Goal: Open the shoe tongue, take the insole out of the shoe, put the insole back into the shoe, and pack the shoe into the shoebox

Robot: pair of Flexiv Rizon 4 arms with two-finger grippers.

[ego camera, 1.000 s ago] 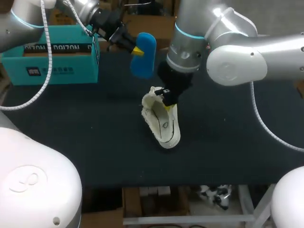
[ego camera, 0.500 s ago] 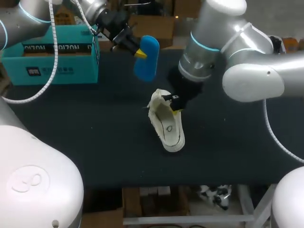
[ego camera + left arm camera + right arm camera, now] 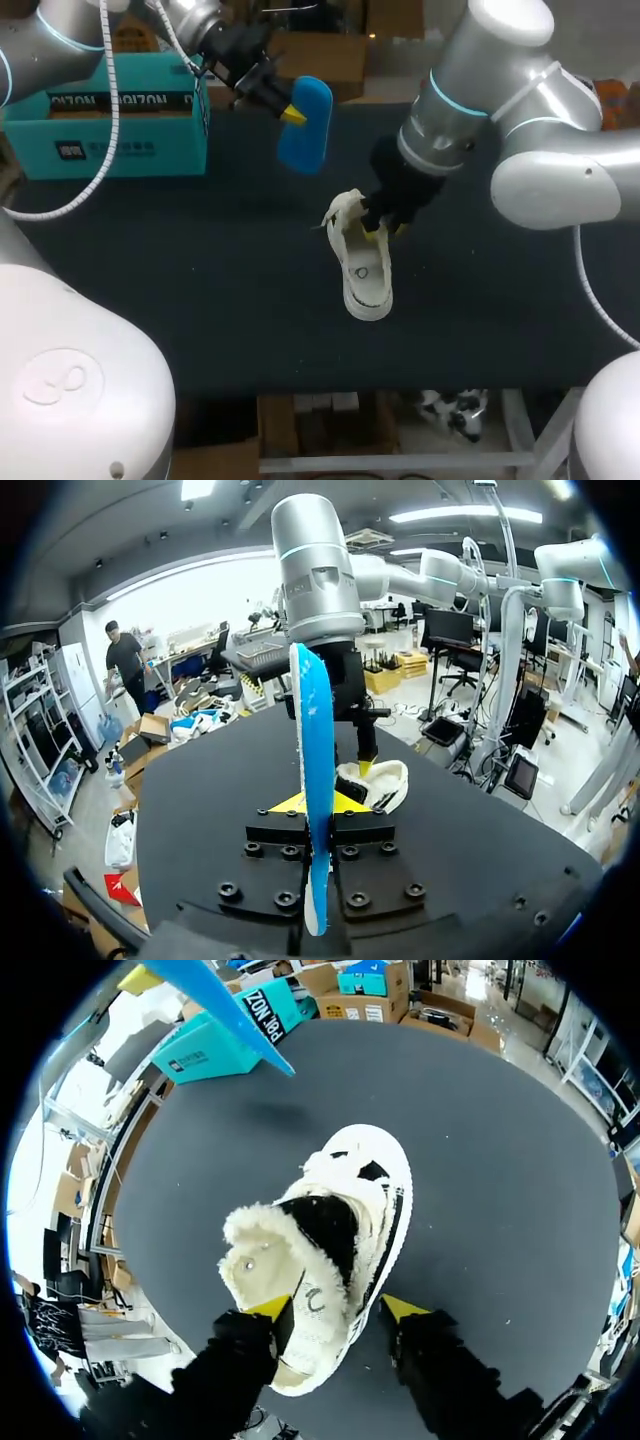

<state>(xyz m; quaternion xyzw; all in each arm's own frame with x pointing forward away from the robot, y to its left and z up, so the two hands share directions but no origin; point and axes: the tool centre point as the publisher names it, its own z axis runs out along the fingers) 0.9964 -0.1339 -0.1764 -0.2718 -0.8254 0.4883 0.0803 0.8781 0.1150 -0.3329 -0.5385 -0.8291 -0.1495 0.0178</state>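
A white fleece-lined shoe (image 3: 364, 272) lies on the black table (image 3: 200, 260), heel toward the front edge. My right gripper (image 3: 378, 230) is at its tongue end and stands open. In the right wrist view one yellow fingertip (image 3: 272, 1308) rests inside the shoe (image 3: 335, 1230) against its side wall. The other fingertip (image 3: 405, 1307) is outside, a little apart from the wall. My left gripper (image 3: 290, 112) is shut on a blue insole (image 3: 305, 125), held upright in the air behind the shoe. The insole (image 3: 315, 770) runs between that gripper's fingers.
A teal shoebox (image 3: 110, 120) stands at the back left of the table, also seen as a teal shoebox (image 3: 210, 1045) in the right wrist view. Bare black table surface lies left and right of the shoe.
My right arm moved right, and the shoe slid and turned with it. The right gripper's fingers have spread apart. The left arm with the insole stayed about in place.
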